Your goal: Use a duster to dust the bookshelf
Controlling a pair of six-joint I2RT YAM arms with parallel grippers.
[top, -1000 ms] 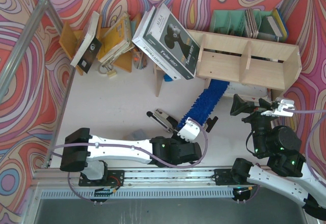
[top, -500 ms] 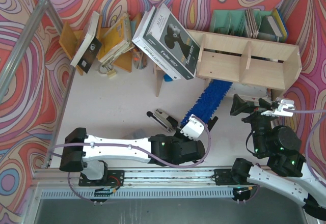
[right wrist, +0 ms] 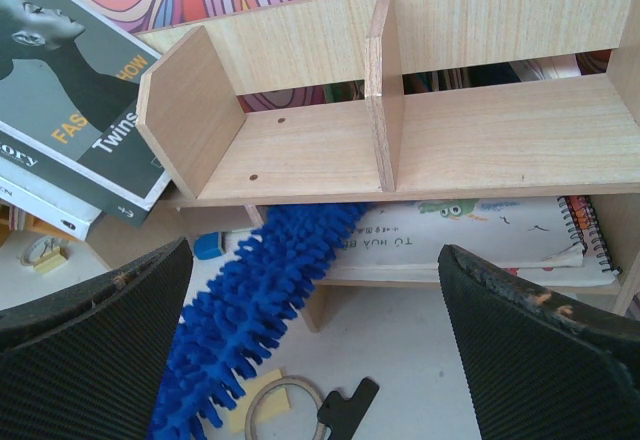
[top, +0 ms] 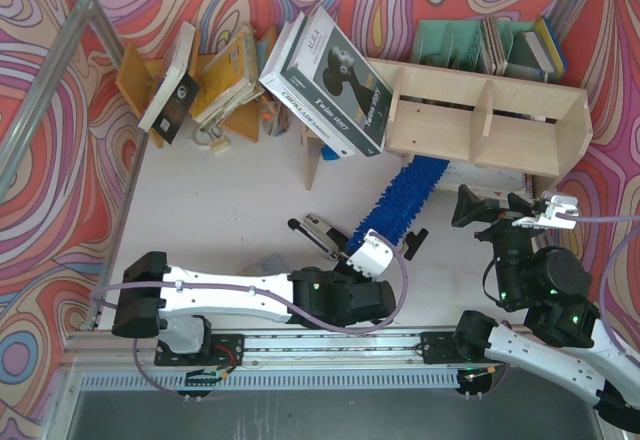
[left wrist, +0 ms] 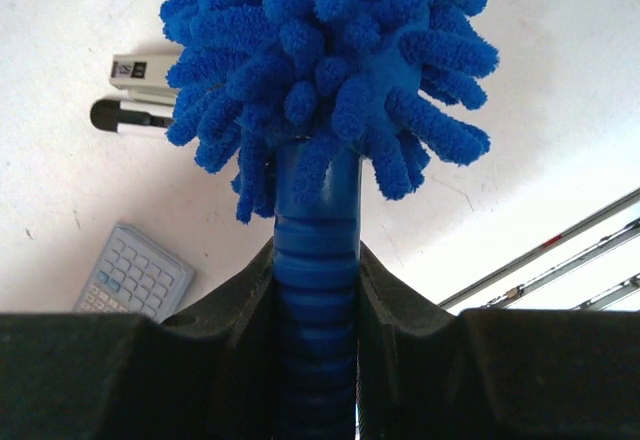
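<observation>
Calculator and stapler lie on the counter, left of my left gripper. It is clamped on the duster handle. Box leans at the bookshelf left end. The duster's long axis runs up-right, its tip under the bookshelf beside a notebook. Right gripper is spread wide, holding nothing.

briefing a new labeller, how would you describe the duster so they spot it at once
Find the wide pale plywood bookshelf at back right. From under its left end a long bright-blue fluffy chenille duster slants down to the left end effector gripping its handle. Unlike the hard black-and-silver stapler beside it, it is shaggy.
</observation>
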